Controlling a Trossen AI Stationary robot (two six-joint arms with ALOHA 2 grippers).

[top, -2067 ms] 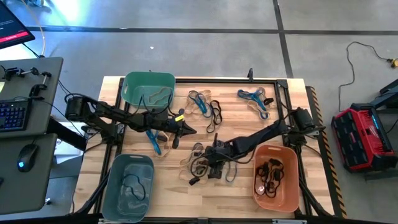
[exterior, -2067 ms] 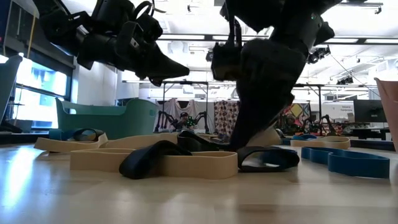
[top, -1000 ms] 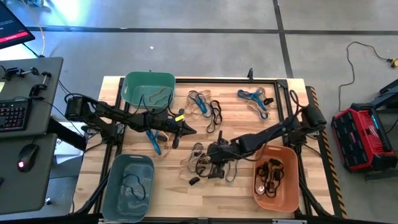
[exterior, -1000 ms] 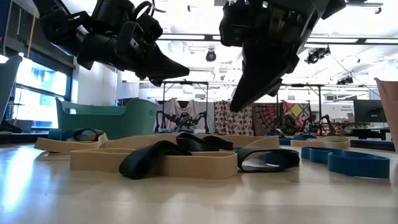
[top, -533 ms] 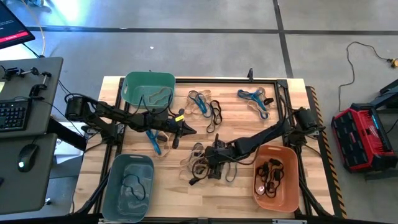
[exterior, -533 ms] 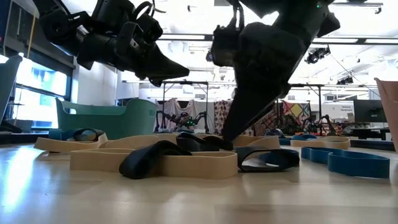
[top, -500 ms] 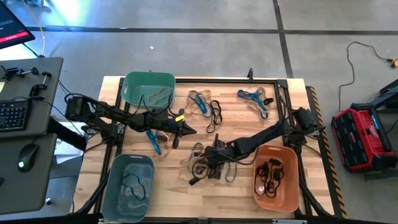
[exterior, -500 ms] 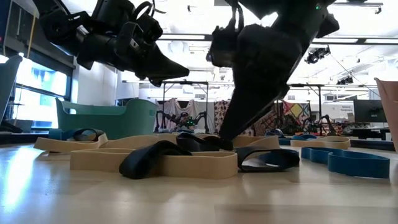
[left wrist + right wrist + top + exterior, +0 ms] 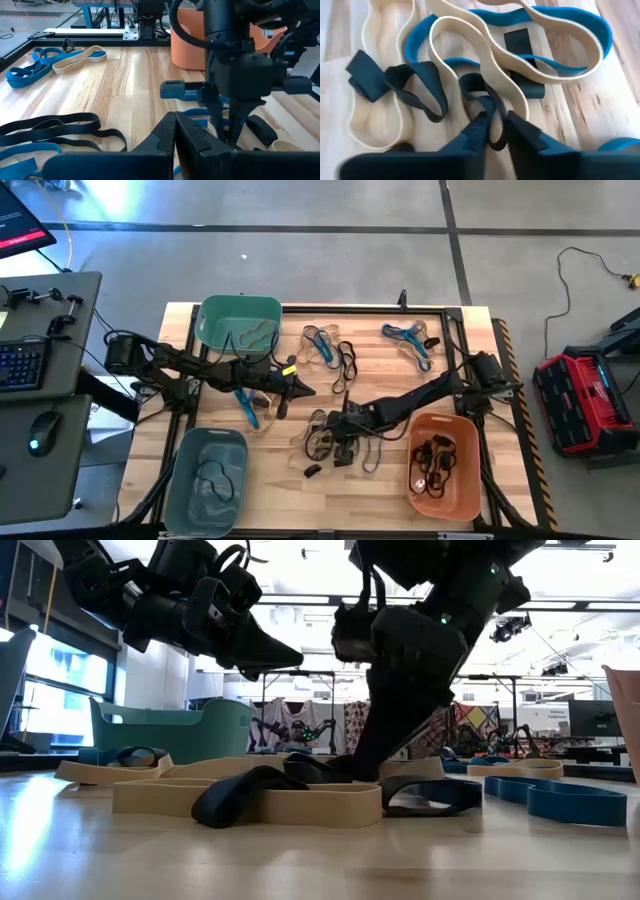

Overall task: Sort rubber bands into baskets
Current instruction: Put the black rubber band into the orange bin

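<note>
Tan, blue and black rubber bands lie in a tangled pile (image 9: 335, 445) on the middle of the table. My right gripper (image 9: 496, 131) is down in that pile, shut on a black rubber band (image 9: 485, 97). My left gripper (image 9: 306, 390) hangs shut above the table to the pile's far left, holding nothing. The teal-green basket (image 9: 238, 320) stands at the far left, the grey-blue basket (image 9: 207, 480) at the near left, and the orange basket (image 9: 445, 465) at the near right. Each basket holds bands. My right gripper pinches a strip of the black band's loop (image 9: 491, 112) between its two fingers. The fingers slant down from the table's right. The band still lies on the table among the tan bands, slack.
More bands lie apart: a blue and tan bunch (image 9: 322, 345) with black loops (image 9: 347, 363) at the far middle, another blue and tan bunch (image 9: 408, 338) at the far right, and a blue band (image 9: 246, 408) under my left arm. A black frame (image 9: 455, 315) edges the table.
My right gripper has come down from above the pile, and its fingertips now stand among the bands. The left arm has kept still.
</note>
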